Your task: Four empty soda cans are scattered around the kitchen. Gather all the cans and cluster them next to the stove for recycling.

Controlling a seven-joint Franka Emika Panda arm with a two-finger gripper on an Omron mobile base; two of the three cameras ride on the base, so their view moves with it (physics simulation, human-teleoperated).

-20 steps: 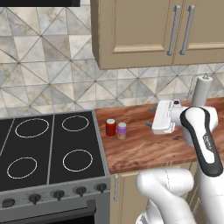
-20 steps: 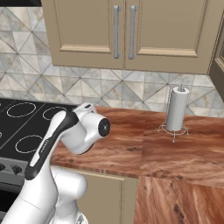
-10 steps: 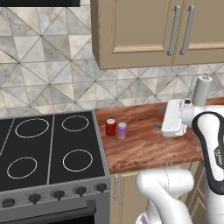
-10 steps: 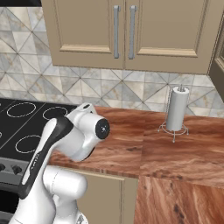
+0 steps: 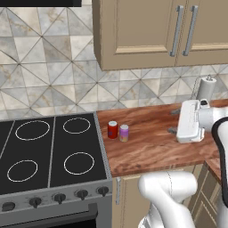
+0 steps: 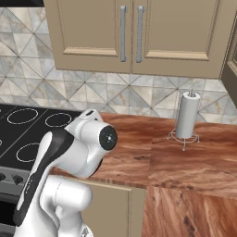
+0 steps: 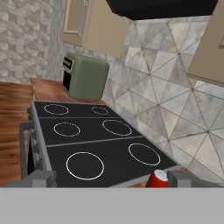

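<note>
**Gripper open above the counter, two cans beside the stove**

The fingers [image 5: 173, 121] were spread wide apart with nothing between them, showing as two short dark stubs on the left face of the white hand, right of centre in the left base view. The gripper [image 5: 173, 120] hovered above the wooden counter [image 5: 147, 147] and pointed toward the left of the frame, along the counter toward the stove [image 5: 49, 153]. In the hand view the finger tips [image 7: 41, 177] rose at the bottom corners, well apart, and a red can [image 7: 157, 178] sat low between them, nearer the right-hand tip, its silver top just visible.

In the left base view the red can [image 5: 112, 130] stood upright on the counter just right of the stove edge, with a pale purple can [image 5: 124, 132] just beside it on the right; whether they touched could not be told. Both were well apart from the gripper.

The black cooktop filled the lower left. A paper-towel roll [image 6: 187, 121] stood upright at centre right of the right base view, by the tiled wall. A green toaster [image 7: 84, 77] sat at upper left of the hand view, beyond the cooktop.
</note>
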